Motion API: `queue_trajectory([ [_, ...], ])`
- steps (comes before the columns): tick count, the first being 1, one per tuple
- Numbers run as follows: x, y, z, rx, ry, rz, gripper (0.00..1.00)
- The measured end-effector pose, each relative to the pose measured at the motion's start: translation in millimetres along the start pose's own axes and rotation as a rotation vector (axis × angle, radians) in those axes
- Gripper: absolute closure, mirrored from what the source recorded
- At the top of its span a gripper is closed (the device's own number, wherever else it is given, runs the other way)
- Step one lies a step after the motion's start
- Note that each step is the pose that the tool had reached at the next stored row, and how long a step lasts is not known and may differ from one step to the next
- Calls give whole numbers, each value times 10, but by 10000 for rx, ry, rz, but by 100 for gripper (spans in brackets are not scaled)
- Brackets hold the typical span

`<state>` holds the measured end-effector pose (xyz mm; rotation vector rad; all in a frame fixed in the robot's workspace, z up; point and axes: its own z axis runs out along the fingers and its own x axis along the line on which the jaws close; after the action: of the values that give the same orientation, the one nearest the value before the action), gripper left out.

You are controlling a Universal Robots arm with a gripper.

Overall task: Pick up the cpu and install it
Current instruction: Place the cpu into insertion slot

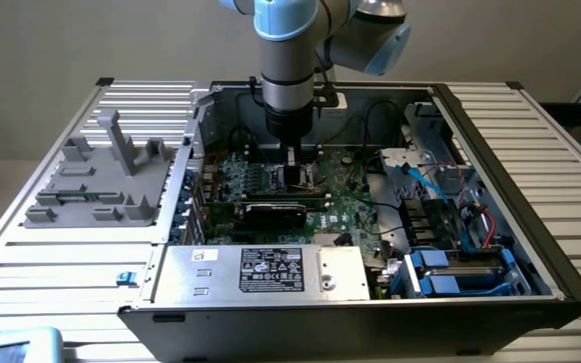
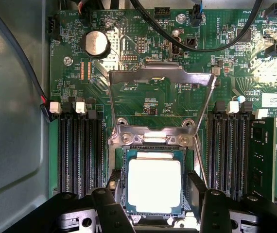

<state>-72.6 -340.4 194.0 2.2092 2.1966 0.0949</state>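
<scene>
The cpu [image 2: 154, 187], a flat square chip with a pale silver top and a green edge, lies flat in the socket on the green motherboard [image 2: 148, 104]. The socket's metal load plate [image 2: 160, 73] stands swung up behind it. My gripper [image 2: 154, 179] straddles the chip, with one black finger [image 2: 113, 180] on one side and the other finger [image 2: 197, 187] on the opposite side. A thin gap shows between each finger and the chip's edge, so the jaws are open. In the exterior view my gripper [image 1: 290, 172] reaches straight down into the open computer case [image 1: 492, 151].
Black memory slots [image 2: 80, 150] flank the socket, and a round coin battery [image 2: 95, 42] sits beyond it. A black graphics card [image 1: 275, 212] and a silver power supply [image 1: 270, 272] lie nearer the case front. A grey fixture [image 1: 99, 181] stands on the table at the exterior view's left.
</scene>
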Motion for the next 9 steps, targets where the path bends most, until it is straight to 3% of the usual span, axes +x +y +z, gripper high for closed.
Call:
queue_trajectory([
  [4,0,1,-17,1,26,2,36],
  [9,3,8,-133,1,73,4,36],
])
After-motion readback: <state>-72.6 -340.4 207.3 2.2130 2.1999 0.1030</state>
